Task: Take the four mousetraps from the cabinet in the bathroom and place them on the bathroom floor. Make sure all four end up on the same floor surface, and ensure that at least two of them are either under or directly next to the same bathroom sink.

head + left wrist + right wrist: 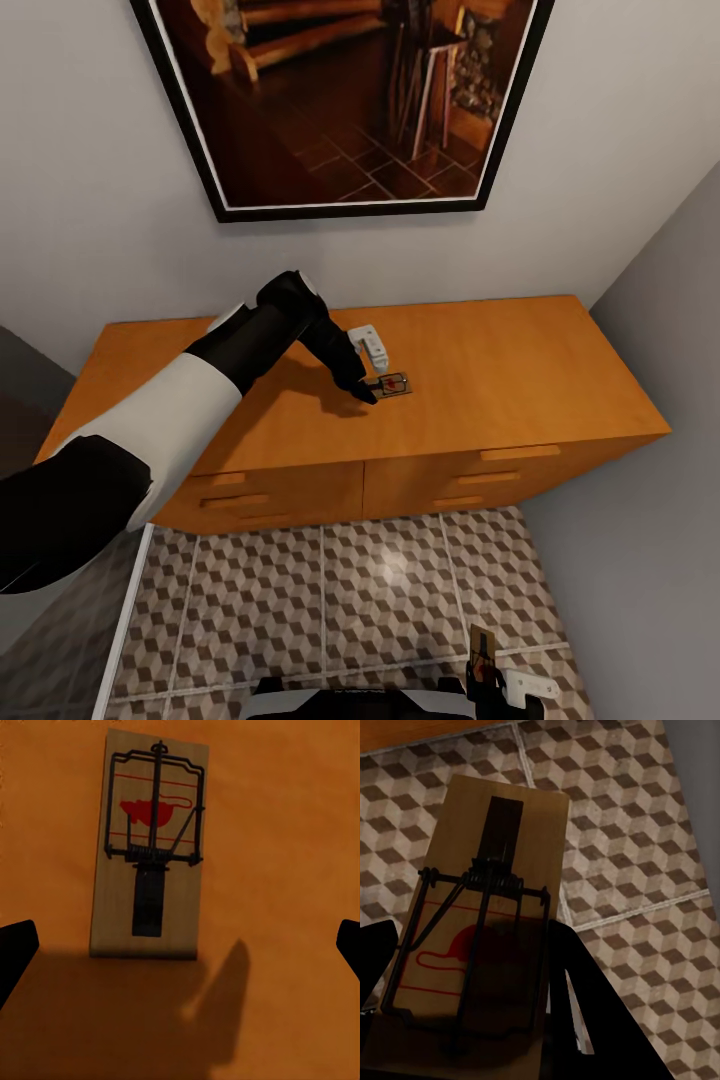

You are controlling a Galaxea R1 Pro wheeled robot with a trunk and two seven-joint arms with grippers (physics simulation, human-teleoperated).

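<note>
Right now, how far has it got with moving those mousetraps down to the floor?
No trap lies on the patterned floor in these views, so nothing looks finished. One mousetrap is clamped in the right tool, low over the tiles. The left tool, open, hovers at a second mousetrap lying flat on the cabinet top. Both still need setting down; the other two cannot be accounted for here.

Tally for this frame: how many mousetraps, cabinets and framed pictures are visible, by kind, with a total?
Mousetraps: 2, one on the cabinet top ahead of the open left gripper, one held in the right gripper above the floor tiles.
Cabinets: 1.
Framed pictures: 1.
Total: 4.
</note>
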